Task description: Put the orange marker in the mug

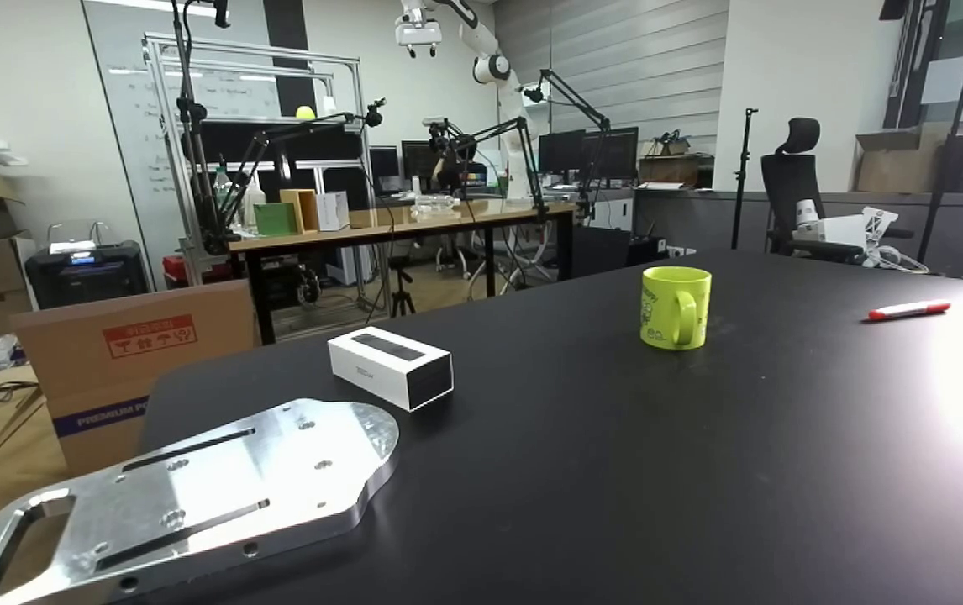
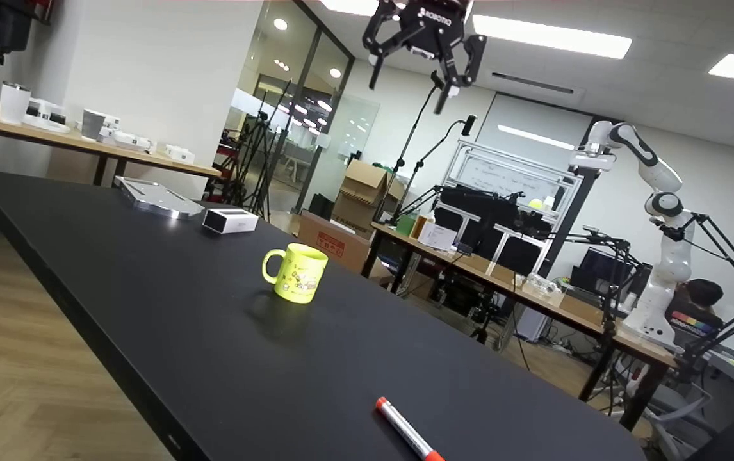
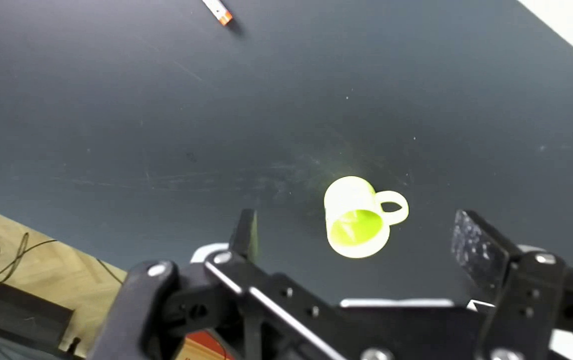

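A black worktop (image 1: pixel 616 479) carries a silver metal plate (image 1: pixel 280 458) near 1 end in both exterior views; the end effector (image 2: pixel 408 91) hangs well above the worktop in an exterior view, its 2 fingers spread apart; a white box (image 1: pixel 392 367) with a dark end lies just beside the plate; the yellow-green mug (image 1: pixel 660 311) stands upright, well apart from the box; the orange marker (image 1: pixel 907 311), pale with 2 red-orange ends, lies on the worktop, well apart from the mug, which sits between marker and box.
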`<state>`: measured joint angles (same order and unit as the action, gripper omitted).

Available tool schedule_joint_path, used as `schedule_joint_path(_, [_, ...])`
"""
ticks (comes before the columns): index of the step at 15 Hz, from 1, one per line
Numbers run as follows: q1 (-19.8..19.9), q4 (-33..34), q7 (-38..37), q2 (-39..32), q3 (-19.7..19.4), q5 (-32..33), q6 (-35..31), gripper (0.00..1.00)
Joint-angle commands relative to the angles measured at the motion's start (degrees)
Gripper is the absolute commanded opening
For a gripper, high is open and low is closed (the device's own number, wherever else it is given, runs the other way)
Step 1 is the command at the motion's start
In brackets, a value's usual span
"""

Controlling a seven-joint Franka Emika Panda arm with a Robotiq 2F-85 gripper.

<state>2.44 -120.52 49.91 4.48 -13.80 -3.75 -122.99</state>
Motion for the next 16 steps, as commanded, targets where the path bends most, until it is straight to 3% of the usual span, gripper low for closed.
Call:
schedule_joint_path(1, [3.8, 8.4, 16.3, -7.3, -2.5, -7.3, 9.6, 1.0])
schedule_joint_path(3, [7.4, 12.9, 24.6, -11.8, -3.4, -5.9, 15.2, 1.0])
schedule_joint_path(5, [9.7, 14.7, 26.6, -14.2, -2.5, 0.1, 14.2, 1.0])
schedule_joint_path(10, [11.5, 14.1, 24.0, -16.8, -1.7, 13.4, -0.1, 1.0])
schedule_joint_path(12, [12.0, 15.4, 21.2, -18.1, -1.7, 14.2, -0.6, 1.0])
schedule_joint_path(13, [12.6, 13.2, 24.4, -16.8, -0.9, 12.8, -0.7, 1.0])
schedule_joint_path(16, [12.7, 13.7, 23.2, -17.4, -0.9, 13.3, -0.8, 1.0])
